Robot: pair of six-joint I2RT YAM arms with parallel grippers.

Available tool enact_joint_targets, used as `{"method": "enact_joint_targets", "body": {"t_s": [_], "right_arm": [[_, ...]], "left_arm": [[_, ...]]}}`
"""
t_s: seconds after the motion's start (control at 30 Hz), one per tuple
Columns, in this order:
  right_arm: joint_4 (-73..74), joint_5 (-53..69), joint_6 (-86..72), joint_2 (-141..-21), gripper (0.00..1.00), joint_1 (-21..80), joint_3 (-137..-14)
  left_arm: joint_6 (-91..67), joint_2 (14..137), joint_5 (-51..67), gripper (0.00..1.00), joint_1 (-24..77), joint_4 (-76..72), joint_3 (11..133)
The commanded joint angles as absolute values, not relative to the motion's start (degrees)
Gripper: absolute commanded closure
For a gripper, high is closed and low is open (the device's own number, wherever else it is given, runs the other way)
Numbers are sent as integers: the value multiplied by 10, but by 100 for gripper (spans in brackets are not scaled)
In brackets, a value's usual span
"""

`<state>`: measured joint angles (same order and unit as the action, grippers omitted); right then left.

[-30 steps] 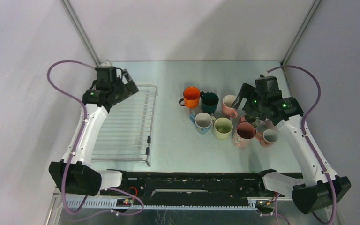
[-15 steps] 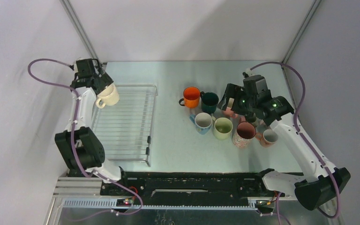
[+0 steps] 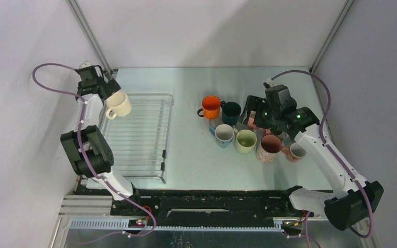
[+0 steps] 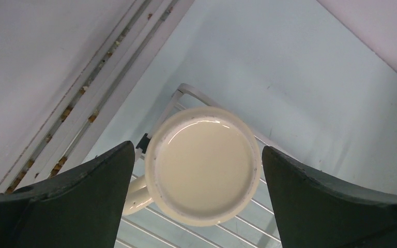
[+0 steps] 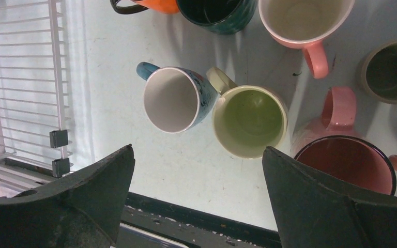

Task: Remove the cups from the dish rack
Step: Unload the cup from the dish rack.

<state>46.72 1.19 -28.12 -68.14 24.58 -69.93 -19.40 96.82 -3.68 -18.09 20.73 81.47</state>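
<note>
Left arm: elbow folded near its base, forearm reaching up to the far-left corner of the dish rack (image 3: 139, 139). The left tool (image 4: 197, 148) is open, one finger on each side of the cream mug (image 4: 201, 165) that sits on that corner; no contact visible.

Right arm: stretched far and left over the surface (image 3: 196, 165). The right tool (image 5: 197, 150) is open and empty, hanging above the green mug (image 5: 249, 120) and blue mug (image 5: 173, 99). The orange mug (image 3: 211, 107) and teal mug (image 3: 231, 112) stand just beyond.

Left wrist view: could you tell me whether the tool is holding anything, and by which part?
Nothing is held: the left tool stands open astride the cream mug on the dish rack.
</note>
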Motion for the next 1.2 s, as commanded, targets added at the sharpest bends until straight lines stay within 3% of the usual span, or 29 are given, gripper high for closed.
{"method": "enact_joint_targets", "body": {"t_s": [0.0,0.57,1.17], "right_arm": [[438,19,-263,-678,0,251,-697],[431,23,-268,-663,0,264,-684],[426,14,-279,-647,0,290,-675]], "left_arm": [[-171,985,3,0,-188,174,815],[-214,973,44,0,-213,142,734],[-286,877,72,0,-210,103,617]]}}
